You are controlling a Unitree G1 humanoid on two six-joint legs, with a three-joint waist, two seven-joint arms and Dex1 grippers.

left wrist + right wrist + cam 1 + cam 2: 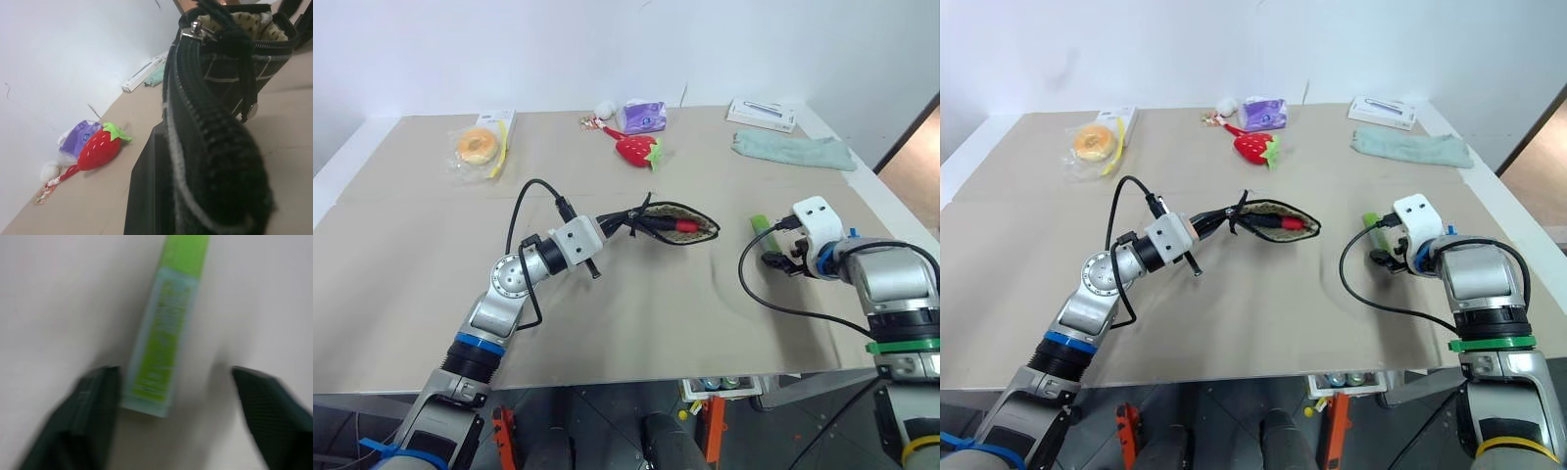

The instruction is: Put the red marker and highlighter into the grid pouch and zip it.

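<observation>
I'm working over the table (pixel 636 323), tan mat on top. Grid pouch (pixel 680 226) sits near centre, mouth gaping, and my left gripper (pixel 631 224) has its fingers pressed together, pinching the pouch's end at 9 o'clock of the opening so it stays propped up. Left wrist view confirms: zipper edge and black pull right at the camera, spotted lining visible inside. Red marker (pixel 677 226) already lies in the pouch, red cap showing toward 3 o'clock.

Right gripper (pixel 171 396) is low over the mat at 3 o'clock of the pouch, well apart from it. Fingers (pixel 90 406) spread, partly closed in, straddling the near end of the highlighter (pixel 166 328), which lies flat and loose on the mat. One finger nearly touches its side, the other stands clear, so the grip is off-centre.

Step in hand, as I judge it: pick up the highlighter. To do it well I'd shift slightly so the body sits mid-gap, go further up the barrel instead of nipping the tail end, then close across the flat sides. End pinch likely pivots or squirts out. Keep the left pinch steady, mouth open, for the drop.

Strawberry plush (pixel 638 149) at 12 o'clock, irrelevant.
</observation>
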